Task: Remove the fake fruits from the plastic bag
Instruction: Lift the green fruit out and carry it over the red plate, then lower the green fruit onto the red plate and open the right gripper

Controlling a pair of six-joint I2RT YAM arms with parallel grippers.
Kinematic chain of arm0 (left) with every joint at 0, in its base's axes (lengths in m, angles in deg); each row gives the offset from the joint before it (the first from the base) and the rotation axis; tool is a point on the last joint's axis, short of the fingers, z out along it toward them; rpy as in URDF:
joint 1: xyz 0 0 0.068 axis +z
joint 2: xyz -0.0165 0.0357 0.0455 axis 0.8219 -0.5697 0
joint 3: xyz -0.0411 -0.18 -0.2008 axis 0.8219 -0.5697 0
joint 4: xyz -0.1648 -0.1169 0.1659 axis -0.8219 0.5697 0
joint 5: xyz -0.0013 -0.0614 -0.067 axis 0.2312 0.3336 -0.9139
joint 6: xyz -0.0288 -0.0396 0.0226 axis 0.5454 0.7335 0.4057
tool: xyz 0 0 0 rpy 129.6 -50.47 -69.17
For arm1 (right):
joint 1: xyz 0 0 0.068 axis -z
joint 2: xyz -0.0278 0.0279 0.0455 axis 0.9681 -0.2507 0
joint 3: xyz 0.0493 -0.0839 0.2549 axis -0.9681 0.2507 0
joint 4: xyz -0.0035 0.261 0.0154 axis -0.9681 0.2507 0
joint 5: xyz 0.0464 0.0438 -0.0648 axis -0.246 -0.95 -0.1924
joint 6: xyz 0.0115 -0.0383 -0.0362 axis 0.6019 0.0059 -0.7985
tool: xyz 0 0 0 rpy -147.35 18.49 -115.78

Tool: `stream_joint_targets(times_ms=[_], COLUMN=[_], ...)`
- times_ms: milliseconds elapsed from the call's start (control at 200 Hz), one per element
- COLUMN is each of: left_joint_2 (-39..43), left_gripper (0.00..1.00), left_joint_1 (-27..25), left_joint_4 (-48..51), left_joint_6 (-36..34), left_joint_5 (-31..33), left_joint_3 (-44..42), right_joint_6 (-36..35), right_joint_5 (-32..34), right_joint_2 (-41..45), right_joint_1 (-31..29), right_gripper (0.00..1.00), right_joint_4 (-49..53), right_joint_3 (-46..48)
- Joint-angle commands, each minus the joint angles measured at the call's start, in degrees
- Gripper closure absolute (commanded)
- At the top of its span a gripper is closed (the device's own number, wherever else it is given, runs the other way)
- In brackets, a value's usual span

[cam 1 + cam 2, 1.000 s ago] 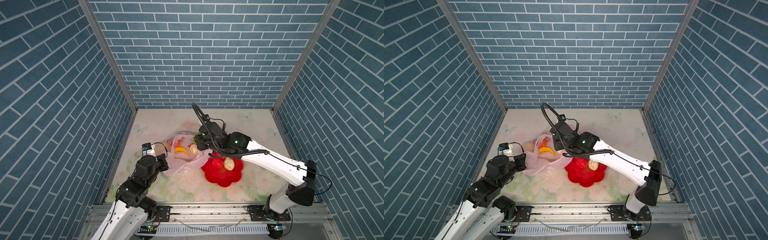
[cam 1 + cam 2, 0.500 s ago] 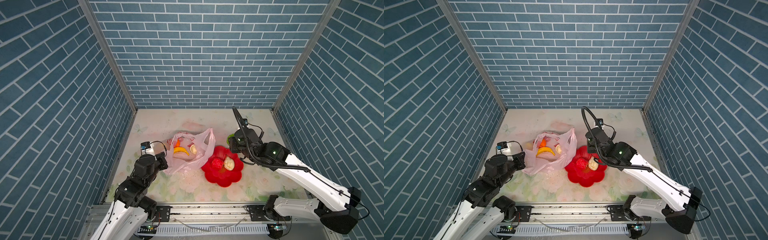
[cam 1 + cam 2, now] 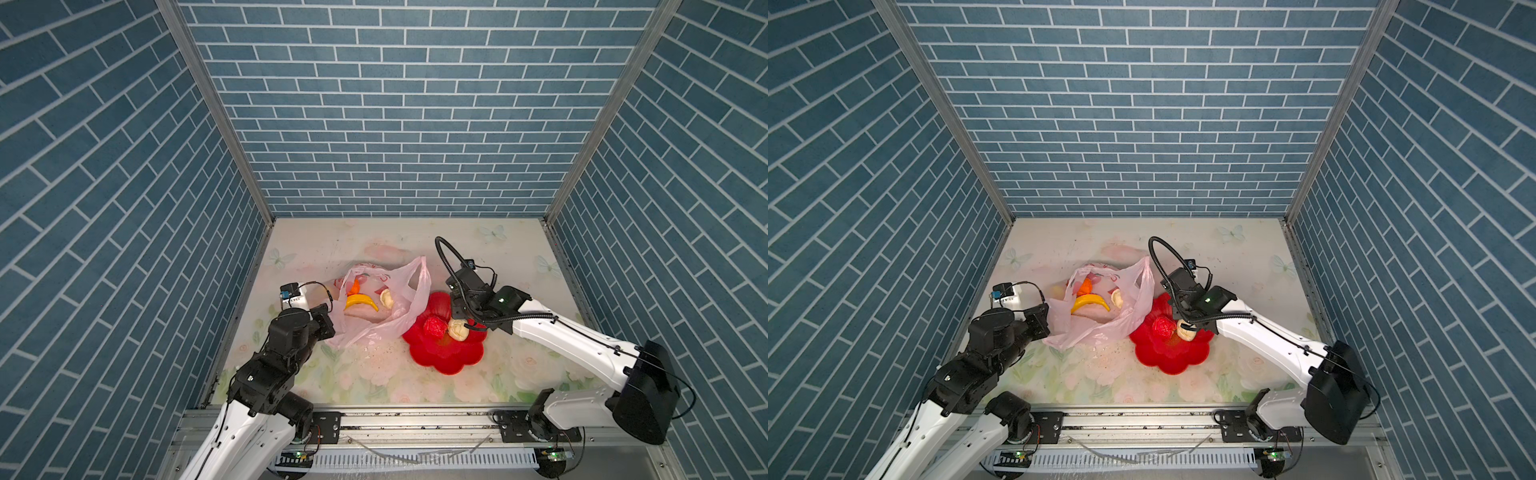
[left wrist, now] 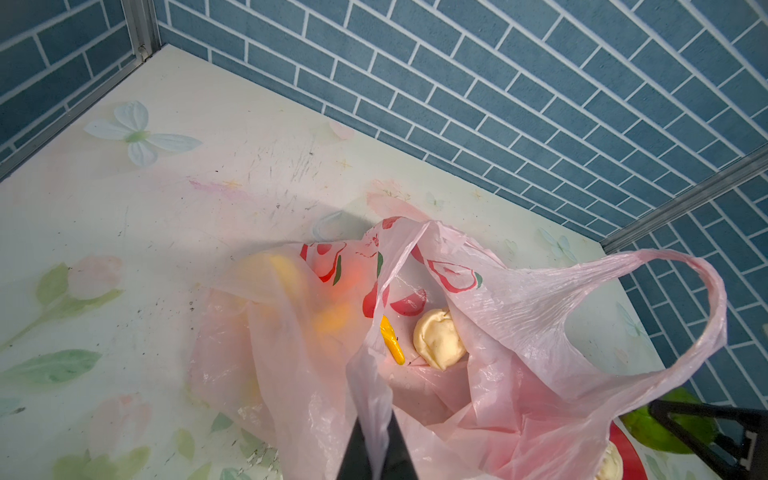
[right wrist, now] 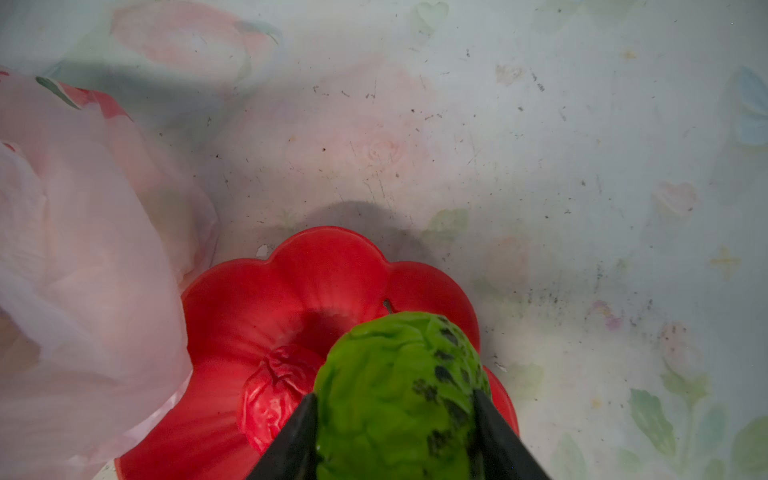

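On the flowered tabletop (image 3: 374, 249), we see the left gripper (image 4: 375, 424) clenched on the pink bag (image 3: 415, 291), apparently to keep its mouth open, while the right gripper (image 5: 392, 399) grasps a green fruit (image 5: 395, 361) over the red dish (image 3: 449, 361), the banana (image 3: 360, 302) not yet out of the bag.

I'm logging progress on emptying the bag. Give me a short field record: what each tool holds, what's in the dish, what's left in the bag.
left tool: shut, pinching the bag edge
right tool: gripping green fruit over the dish
in dish: red fruit, cream fruit
in bag, visible: banana, orange fruit, second cream fruit
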State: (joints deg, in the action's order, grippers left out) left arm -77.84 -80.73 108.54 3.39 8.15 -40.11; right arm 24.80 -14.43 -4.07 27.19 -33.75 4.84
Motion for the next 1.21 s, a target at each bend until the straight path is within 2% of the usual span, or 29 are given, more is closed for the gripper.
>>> stream_joint_targets(times_ms=[0, 255, 625, 890, 1200], left_joint_2=[0.8, 1.2, 1.6, 1.8, 2.1], left_gripper=[0.92, 0.92, 0.92, 0.92, 0.92], left_joint_1=[0.3, 0.3, 0.2, 0.3, 0.3], left_joint_4=[1.3, 2.1, 3.0, 2.9, 3.1], left_joint_6=[-0.5, -0.5, -0.5, -0.5, -0.6], left_joint_5=[1.1, 1.2, 1.5, 1.5, 1.4], left_joint_3=[1.0, 1.0, 1.1, 1.0, 1.0], right_joint_6=[1.6, 0.4, 0.6, 1.1, 1.7], right_joint_5=[-2.6, -4.7, -6.3, -6.8, -7.1], right_joint_2=[-3.3, -10.2, -14.0, -15.3, -15.9], right_joint_1=[0.2, 0.4, 0.9, 1.0, 1.0], right_gripper=[0.83, 0.84, 0.83, 0.74, 0.6], right_joint_4=[-4.5, -7.5, -10.3, -10.7, -11.1], right_joint_3=[1.0, -1.5, -1.0, -0.8, -0.3])
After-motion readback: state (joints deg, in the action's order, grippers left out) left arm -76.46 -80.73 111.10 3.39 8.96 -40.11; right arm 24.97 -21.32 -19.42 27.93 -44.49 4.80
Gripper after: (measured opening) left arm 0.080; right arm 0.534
